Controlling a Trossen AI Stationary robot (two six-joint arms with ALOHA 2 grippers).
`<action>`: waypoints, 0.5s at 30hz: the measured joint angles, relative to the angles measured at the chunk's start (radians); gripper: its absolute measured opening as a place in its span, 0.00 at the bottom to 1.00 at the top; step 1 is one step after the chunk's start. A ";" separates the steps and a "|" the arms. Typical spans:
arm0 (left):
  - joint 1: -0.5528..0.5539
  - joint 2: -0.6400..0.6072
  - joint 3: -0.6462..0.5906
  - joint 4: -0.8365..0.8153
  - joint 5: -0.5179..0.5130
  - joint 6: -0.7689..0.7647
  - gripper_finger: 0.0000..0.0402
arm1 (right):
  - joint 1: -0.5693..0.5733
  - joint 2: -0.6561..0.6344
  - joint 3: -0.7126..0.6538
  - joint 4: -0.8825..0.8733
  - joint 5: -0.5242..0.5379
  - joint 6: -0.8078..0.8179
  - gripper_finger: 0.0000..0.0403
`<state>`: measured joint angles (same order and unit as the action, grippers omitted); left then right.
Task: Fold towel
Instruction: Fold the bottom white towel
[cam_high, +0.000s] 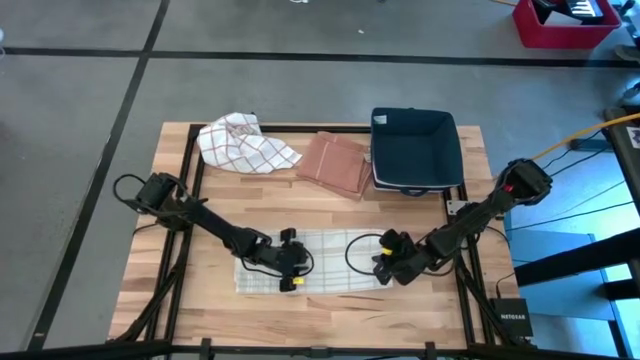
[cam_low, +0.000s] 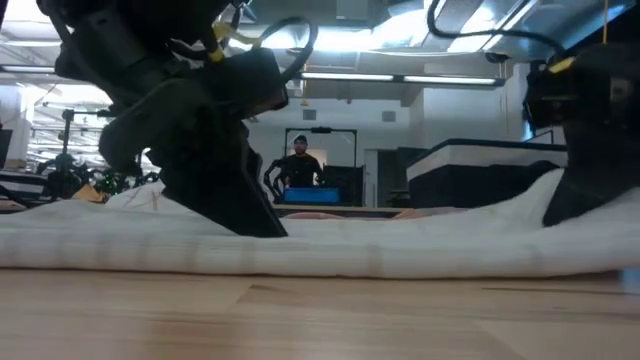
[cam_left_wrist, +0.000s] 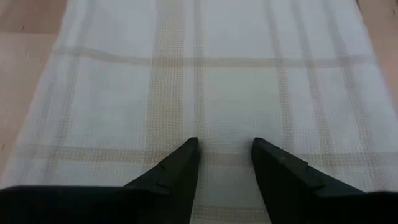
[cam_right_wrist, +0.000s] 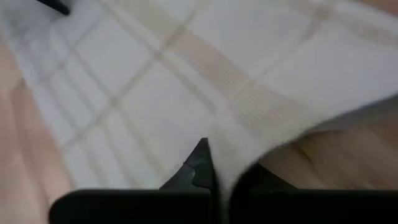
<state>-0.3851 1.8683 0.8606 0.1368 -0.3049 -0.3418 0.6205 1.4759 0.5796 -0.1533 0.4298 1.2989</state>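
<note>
**Both claws on the pale towel**

Left claw (cam_high: 291, 271) sits low on the pale checked towel (cam_high: 330, 258), at lower centre of the high view, its fingers (cam_left_wrist: 180, 171) parted with cloth between them. Right claw (cam_high: 385, 268), just right of centre, is clamped on the towel's right edge, lifting a fold off the table (cam_high: 200, 300). Toward the frame's top lie a crumpled red-checked cloth (cam_high: 245, 142), a folded brown cloth (cam_high: 336, 163) and a dark bin (cam_high: 415, 148).

One camera is looking straight down on the whole tabletop (cam_high: 200, 300); another is peering level across it. Both wrist cameras are hovering close over the towel (cam_high: 330, 262), shared by all.
</note>
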 joint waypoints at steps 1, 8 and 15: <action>0.003 0.000 0.001 0.000 0.003 -0.009 0.36 | 0.000 -0.012 0.009 -0.012 0.000 0.000 0.03; 0.012 0.002 -0.001 0.006 0.010 -0.022 0.36 | 0.000 -0.057 0.123 -0.031 0.062 -0.019 0.07; 0.013 0.004 -0.002 0.038 0.008 -0.014 0.36 | -0.028 -0.044 0.207 0.019 0.129 -0.110 0.04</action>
<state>-0.3719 1.8721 0.8585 0.1745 -0.2974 -0.3562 0.5920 1.4318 0.7870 -0.1347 0.5592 1.1889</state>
